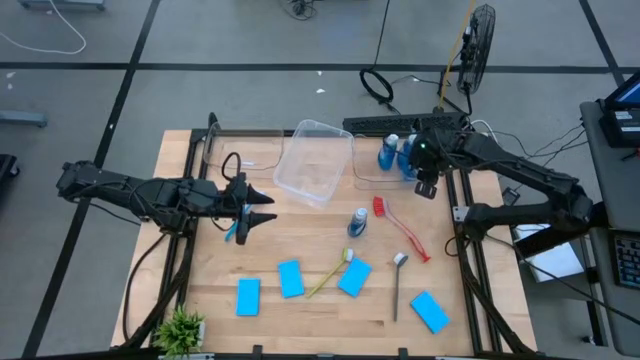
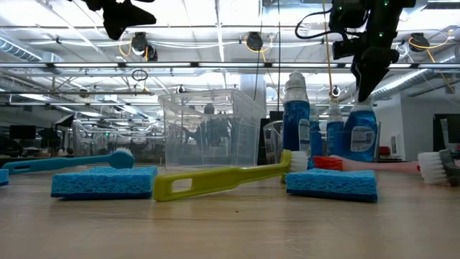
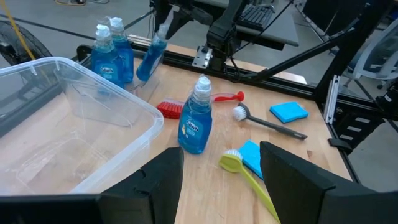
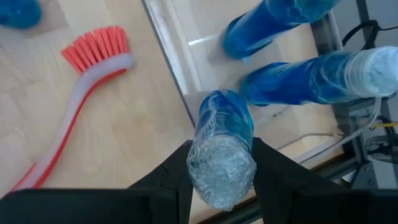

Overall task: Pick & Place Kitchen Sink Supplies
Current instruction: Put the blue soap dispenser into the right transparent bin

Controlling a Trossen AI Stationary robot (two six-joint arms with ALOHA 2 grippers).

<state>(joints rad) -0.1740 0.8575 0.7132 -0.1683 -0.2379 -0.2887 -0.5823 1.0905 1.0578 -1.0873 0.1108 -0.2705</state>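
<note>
Right gripper [image 4: 219, 163] jaws clamped on a blue bottle [image 4: 221, 143], hanging over a clear tub [image 4: 186, 68] beside two bottles already inside. Left gripper [image 3: 221, 171] jaws apart, empty, facing the fourth bottle [image 3: 195, 118]. Sponges and brushes unsorted on the table [image 1: 300, 310].

From above, you see the left gripper [image 1: 262, 208] hovering beside a clear tub [image 1: 314, 161]. Your right gripper [image 1: 427, 186] sits by blue bottles [image 1: 398, 153] at the table's [image 1: 300, 320] far right. A lone bottle [image 1: 357, 222] stands near the red brush [image 1: 400, 228]; sponges [image 1: 291, 279], a yellow brush [image 1: 329, 273], a grey brush [image 1: 397, 285] and a potted plant [image 1: 178, 328] lie nearer.
</note>
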